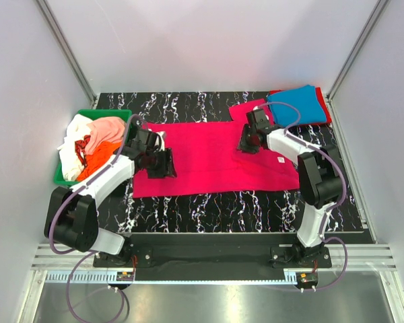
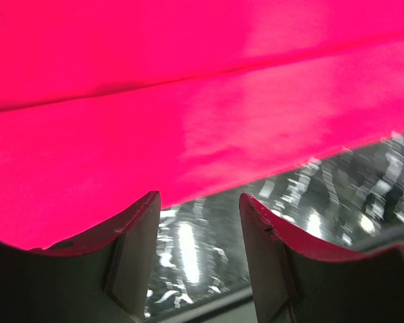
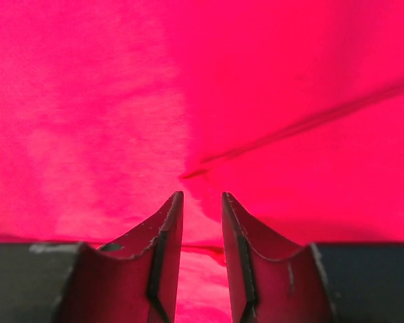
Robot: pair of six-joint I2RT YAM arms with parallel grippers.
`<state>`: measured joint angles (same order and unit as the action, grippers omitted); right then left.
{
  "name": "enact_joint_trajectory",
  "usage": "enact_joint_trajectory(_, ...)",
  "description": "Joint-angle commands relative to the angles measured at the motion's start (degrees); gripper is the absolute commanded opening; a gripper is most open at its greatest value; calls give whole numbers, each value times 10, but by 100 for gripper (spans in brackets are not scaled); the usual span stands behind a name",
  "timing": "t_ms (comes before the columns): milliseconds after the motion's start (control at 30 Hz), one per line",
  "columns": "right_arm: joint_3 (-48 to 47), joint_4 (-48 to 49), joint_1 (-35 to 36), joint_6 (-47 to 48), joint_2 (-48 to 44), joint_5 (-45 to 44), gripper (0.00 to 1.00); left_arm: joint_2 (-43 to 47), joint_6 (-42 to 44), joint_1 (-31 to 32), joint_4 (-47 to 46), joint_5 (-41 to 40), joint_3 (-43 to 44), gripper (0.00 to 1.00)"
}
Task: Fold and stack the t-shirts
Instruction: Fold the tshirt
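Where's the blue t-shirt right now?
In the top view, the blue t-shirt lies at the far right corner, atop a red t-shirt, just beyond the magenta t-shirt.

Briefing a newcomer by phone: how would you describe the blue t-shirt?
Go to the far right corner of the black marbled table. The blue t-shirt lies folded there on a red t-shirt. It is the only blue cloth, beside the spread magenta t-shirt.

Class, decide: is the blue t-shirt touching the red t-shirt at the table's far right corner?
Touching. Top view: blue t-shirt lies stacked on the red t-shirt.
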<state>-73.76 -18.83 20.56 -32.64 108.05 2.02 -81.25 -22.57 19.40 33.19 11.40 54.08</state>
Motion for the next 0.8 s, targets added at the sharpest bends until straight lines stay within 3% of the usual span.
enact_joint_trajectory(0,-51,-101,-15,33,-42,-83,35,10,18,8,-69,135,43,55)
enact_joint_trajectory(100,-57,-114,-55,62,-43,-63,31,-42,0,35,-106,136,110,55)
enact_joint_trajectory(233,-91,-142,-146,108,-10,6,28,-180,-13,79,-131,156,221,53)
enact_joint_trajectory(367,-132,-148,-175,191,33,52,24,-287,0,131,-160,162,335,52)
enact_joint_trajectory(767,-220,-176,-191,320,131,69,25,-435,8,162,-237,187,401,55)
